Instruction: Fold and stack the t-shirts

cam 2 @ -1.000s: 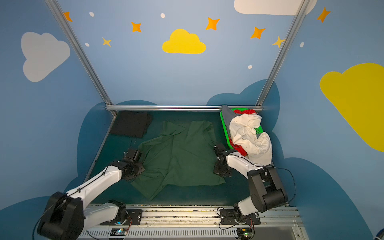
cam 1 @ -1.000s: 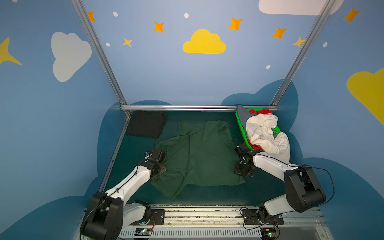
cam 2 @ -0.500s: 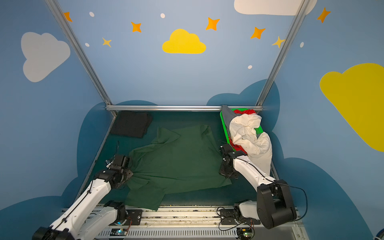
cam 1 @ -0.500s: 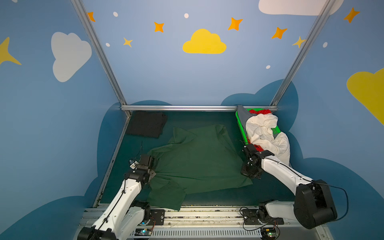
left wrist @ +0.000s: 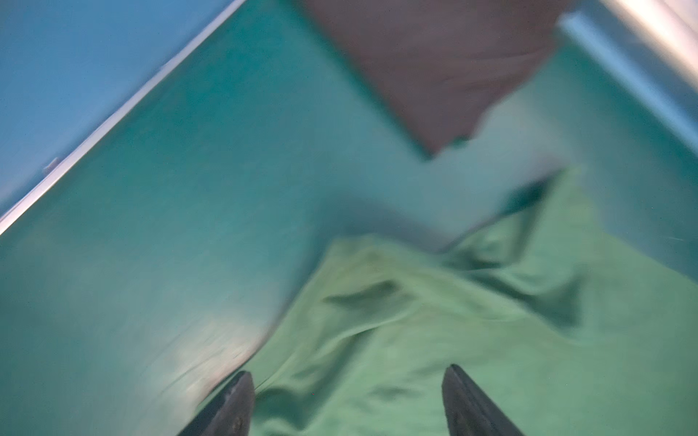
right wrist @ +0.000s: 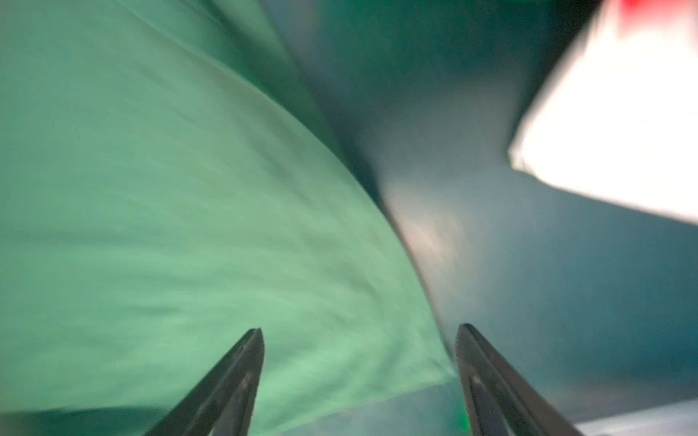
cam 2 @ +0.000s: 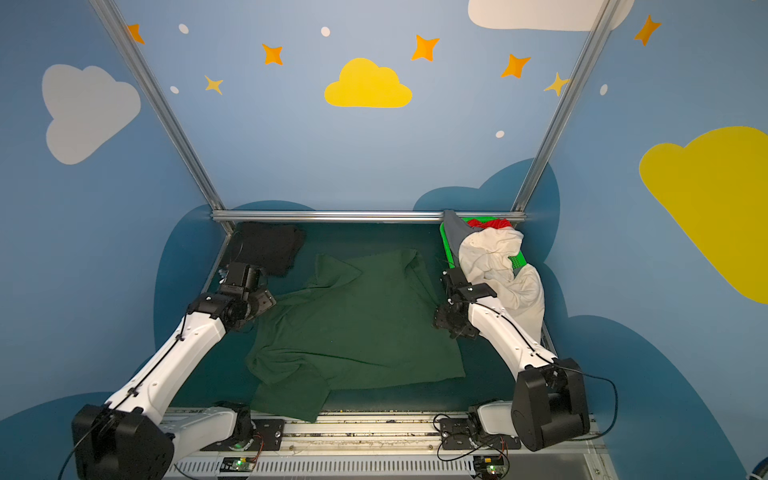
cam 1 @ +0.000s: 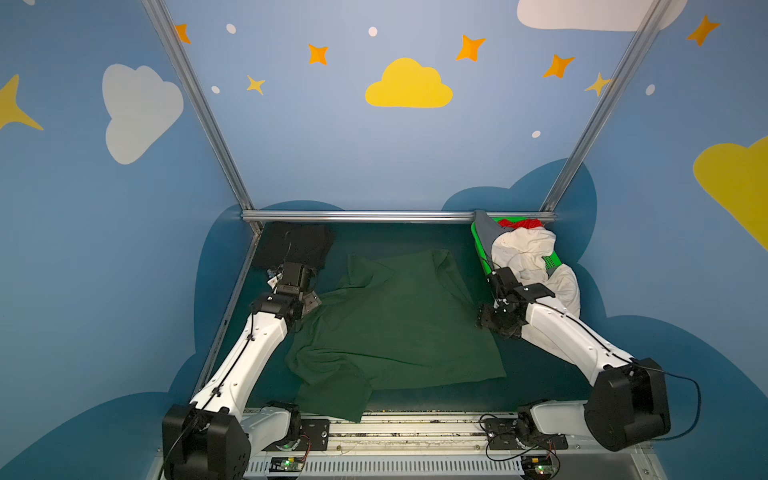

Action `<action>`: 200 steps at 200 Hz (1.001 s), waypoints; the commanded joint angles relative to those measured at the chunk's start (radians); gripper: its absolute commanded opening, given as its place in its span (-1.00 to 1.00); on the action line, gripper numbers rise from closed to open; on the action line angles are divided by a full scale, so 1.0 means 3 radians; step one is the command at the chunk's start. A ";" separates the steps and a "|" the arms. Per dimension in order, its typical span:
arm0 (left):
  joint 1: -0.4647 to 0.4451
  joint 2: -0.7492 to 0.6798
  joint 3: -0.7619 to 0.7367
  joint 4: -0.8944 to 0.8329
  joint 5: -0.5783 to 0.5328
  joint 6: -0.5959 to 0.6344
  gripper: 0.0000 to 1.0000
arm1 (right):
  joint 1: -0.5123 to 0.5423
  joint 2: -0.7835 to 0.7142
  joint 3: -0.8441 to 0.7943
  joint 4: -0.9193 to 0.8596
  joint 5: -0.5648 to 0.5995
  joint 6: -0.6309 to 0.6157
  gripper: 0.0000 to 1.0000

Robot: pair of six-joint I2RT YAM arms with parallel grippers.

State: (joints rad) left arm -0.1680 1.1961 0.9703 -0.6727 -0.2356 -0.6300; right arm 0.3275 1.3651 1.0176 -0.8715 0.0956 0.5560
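Observation:
A dark green t-shirt (cam 1: 395, 328) (cam 2: 357, 328) lies spread and wrinkled on the teal table, one sleeve bunched at the near left. A folded black t-shirt (cam 1: 293, 245) (cam 2: 266, 247) sits in the back left corner. My left gripper (cam 1: 311, 300) (left wrist: 348, 370) is open over the green shirt's (left wrist: 453, 321) left edge. My right gripper (cam 1: 483, 323) (right wrist: 362, 327) is open over the green shirt's (right wrist: 170, 226) right edge. Neither holds cloth. Both wrist views are blurred.
A bright green mesh basket (cam 1: 478, 247) (cam 2: 446, 245) stands at the back right. A cream-white shirt (cam 1: 528, 257) spills over its near side, with red (cam 1: 519, 223) and grey (cam 1: 486, 228) cloth behind. Metal frame rails (cam 1: 374, 216) border the table.
Both grippers were shut on the green shirt's side edges and have opened, leaving it flat. The left arm has moved toward the back, and the right slightly back and inward.

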 commanded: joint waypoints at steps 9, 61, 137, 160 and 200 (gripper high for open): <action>-0.0261 0.0608 0.0389 0.0492 0.0700 0.0491 0.67 | -0.0010 0.0624 0.0596 0.0626 -0.0638 -0.0276 0.57; -0.0711 0.2033 0.1526 0.0387 0.1076 0.0959 0.67 | -0.0109 0.1972 0.1878 0.0768 -0.1102 -0.0248 0.53; -0.0766 0.2969 0.2298 0.0299 0.1347 0.0977 0.47 | -0.0136 0.3350 0.3408 0.0484 -0.0919 -0.0506 0.29; -0.0779 0.3086 0.2398 0.0294 0.1375 0.0991 0.48 | -0.0140 0.3569 0.3740 0.0374 -0.0891 -0.0524 0.10; -0.0790 0.3260 0.2607 0.0194 0.1358 0.1021 0.48 | -0.0137 0.3772 0.4039 0.0400 -0.0895 -0.0549 -0.20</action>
State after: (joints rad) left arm -0.4023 2.1441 1.7058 -0.5720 0.1638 -0.3439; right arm 0.2852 2.4657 2.1685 -0.7216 -0.1814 0.4061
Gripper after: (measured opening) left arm 0.744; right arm 0.459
